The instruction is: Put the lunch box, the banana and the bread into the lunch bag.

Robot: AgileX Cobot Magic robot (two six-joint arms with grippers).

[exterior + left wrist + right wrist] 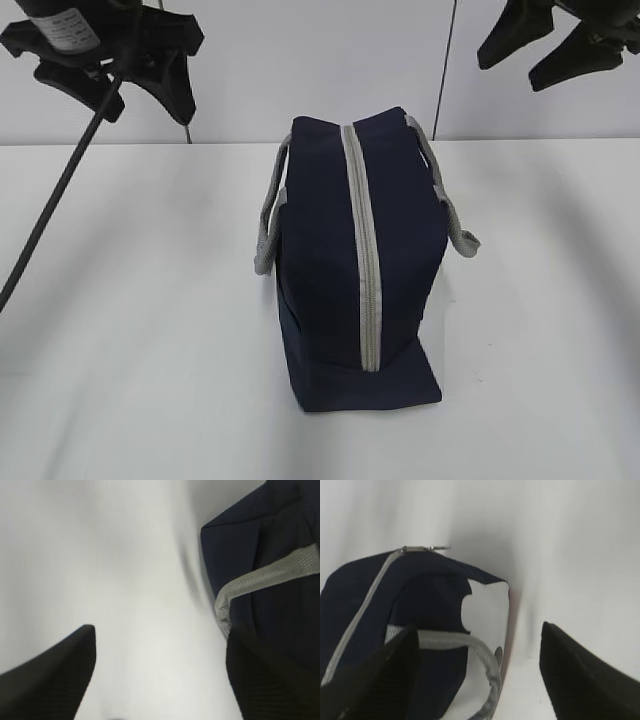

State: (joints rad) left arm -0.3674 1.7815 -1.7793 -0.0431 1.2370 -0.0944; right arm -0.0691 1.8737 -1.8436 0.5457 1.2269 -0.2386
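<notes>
Navy fabric forms the boxy lunch bag (350, 270), seen at the centre of the exterior view on a smooth white table (120, 300); its grey zipper (362, 250) is closed and woven grey straps hang at both sides. Left gripper (115, 60) and right gripper (555, 40) are raised at the upper corners, fingers spread, nothing held

In the left wrist view, matte black fingers (55, 675) gape wide over bare table, the bag (270, 555) at right

In the right wrist view, the fingers (585, 680) are parted and empty; the bag's white panel (487, 615) and metal zipper pull (427, 548) are seen at left

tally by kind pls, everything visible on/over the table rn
lunch bag: 1 (navy, zipper closed)
strap handles on it: 2, left handle, right handle
robot hands: 2, left hand, right hand, both open, holding nothing
lunch box, banana, bread: 0 in view
Total: 5
</notes>
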